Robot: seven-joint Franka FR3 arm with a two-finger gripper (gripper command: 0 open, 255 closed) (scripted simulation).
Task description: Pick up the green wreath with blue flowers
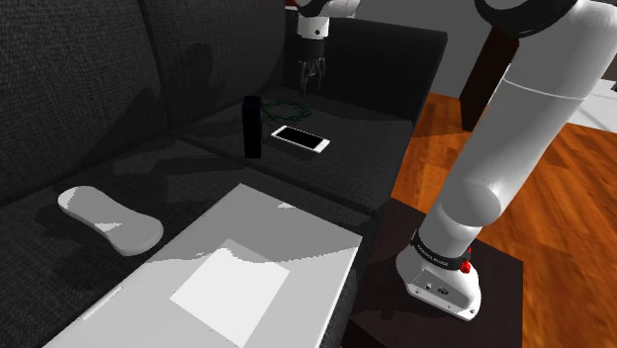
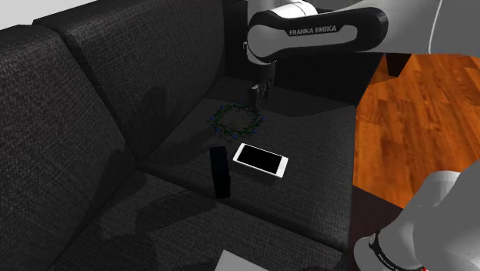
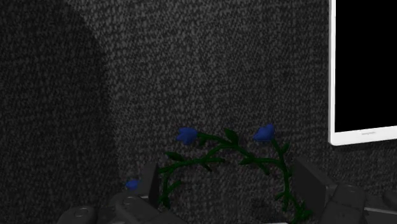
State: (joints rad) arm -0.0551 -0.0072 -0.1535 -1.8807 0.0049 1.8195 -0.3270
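**Pincer (image 2: 256,104) poised over wreath (image 2: 218,119) on sofa (image 2: 308,131)**
Fingers spread and holding nothing, the pincer hangs low over the ring's rim. The wreath lies flat just beside the phone (image 2: 261,160), on its backrest side, with one leafy arc crossing between the fingers. A straight drop looks sufficient.

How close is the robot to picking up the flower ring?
Reaching looks done: the gripper sits low over the green wreath, near the white phone. In hand: its open fingers straddle a leafy, blue-flowered stretch. Left: closing and lifting; the wreath lies flat on the sofa cushion.
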